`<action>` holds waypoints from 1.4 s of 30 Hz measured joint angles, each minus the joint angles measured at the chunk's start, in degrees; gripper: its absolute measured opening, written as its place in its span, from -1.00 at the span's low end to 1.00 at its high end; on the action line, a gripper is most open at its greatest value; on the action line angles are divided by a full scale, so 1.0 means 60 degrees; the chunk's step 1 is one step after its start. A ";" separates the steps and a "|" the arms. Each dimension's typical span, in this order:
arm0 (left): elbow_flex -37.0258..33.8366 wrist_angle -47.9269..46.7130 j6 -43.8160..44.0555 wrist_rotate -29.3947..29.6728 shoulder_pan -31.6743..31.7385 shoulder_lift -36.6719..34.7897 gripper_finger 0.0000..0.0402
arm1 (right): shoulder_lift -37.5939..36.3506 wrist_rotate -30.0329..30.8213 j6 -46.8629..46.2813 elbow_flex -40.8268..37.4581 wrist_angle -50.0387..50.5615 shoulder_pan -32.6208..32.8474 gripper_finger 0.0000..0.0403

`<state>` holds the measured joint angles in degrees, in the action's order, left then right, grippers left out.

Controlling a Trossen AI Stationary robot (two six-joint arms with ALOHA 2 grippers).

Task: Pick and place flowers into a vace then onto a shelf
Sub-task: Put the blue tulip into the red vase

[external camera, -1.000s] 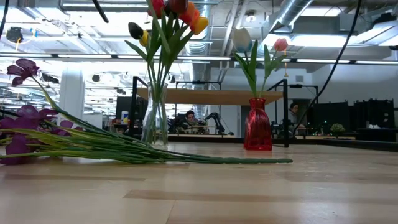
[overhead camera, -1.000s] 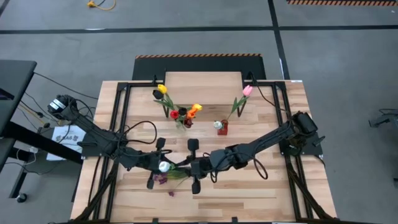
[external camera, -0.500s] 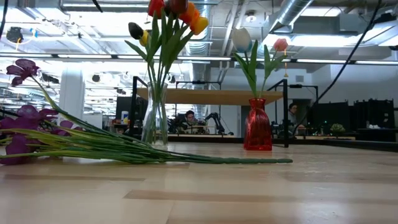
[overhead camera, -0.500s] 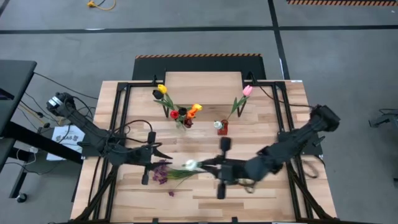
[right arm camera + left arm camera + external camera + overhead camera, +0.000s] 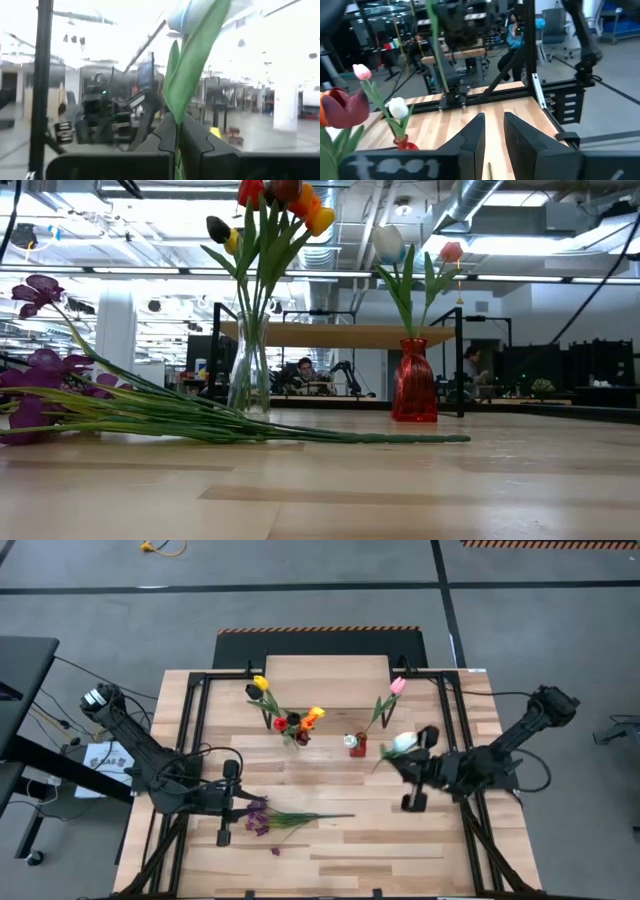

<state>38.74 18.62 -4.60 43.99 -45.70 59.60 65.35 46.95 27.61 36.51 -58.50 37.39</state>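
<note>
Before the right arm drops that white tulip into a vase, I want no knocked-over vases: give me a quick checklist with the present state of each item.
1. Right gripper shut on the white tulip: ok, stem pinched between the fingers.
2. Tulip lifted off the table: ok, held above the boards beside the red vase.
3. Red vase upright: ok, standing with two tulips in it.
4. Clear vase upright: ok, holding several tulips.
5. Left gripper out of the way: ok, far off beside the purple sprigs.
6. Stem end lined up over a vase mouth: cannot tell.
</note>
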 joint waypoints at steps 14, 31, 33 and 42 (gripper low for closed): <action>-0.0087 0.0053 0.0018 -0.0005 -0.0126 -0.0063 -0.69 | 0.0158 -0.0886 -0.0648 -0.2743 -0.2881 -0.2792 -1.00; -0.0087 0.0031 0.0044 -0.0005 -0.0126 -0.0063 -0.69 | 0.1821 -0.1342 -0.1609 -0.2743 -0.3958 -0.4451 -1.00; -0.0087 0.0028 0.0069 -0.0008 -0.0126 -0.0063 -0.69 | 0.1962 -0.1309 -0.1605 -0.2743 -0.4075 -0.4445 -1.00; -0.0089 0.0017 0.0095 -0.0008 -0.0126 -0.0059 -0.69 | 0.2146 -0.1055 -0.1609 -0.2743 -0.3985 -0.4572 -1.00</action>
<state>38.20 18.72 -4.03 43.94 -46.46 59.24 78.22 40.62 17.96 20.05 -82.42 9.96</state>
